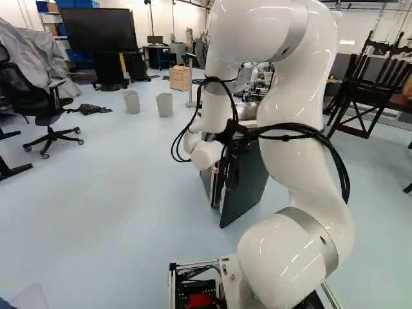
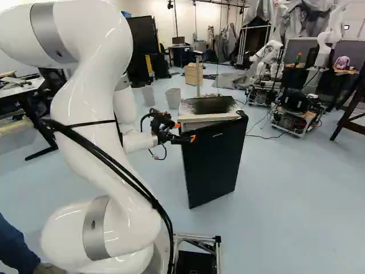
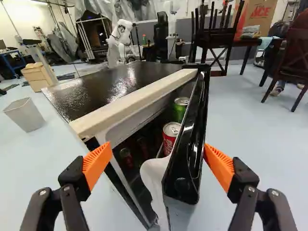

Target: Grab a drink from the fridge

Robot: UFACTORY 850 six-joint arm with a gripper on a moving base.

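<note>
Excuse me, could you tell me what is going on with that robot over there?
The white arm is at a small black fridge whose door stands ajar. Its gripper is open, with the door's edge between its fingers but not gripped. A green can and a red can show inside, both not yet taken. It probably means to open the door wider and fetch a drink.
</note>
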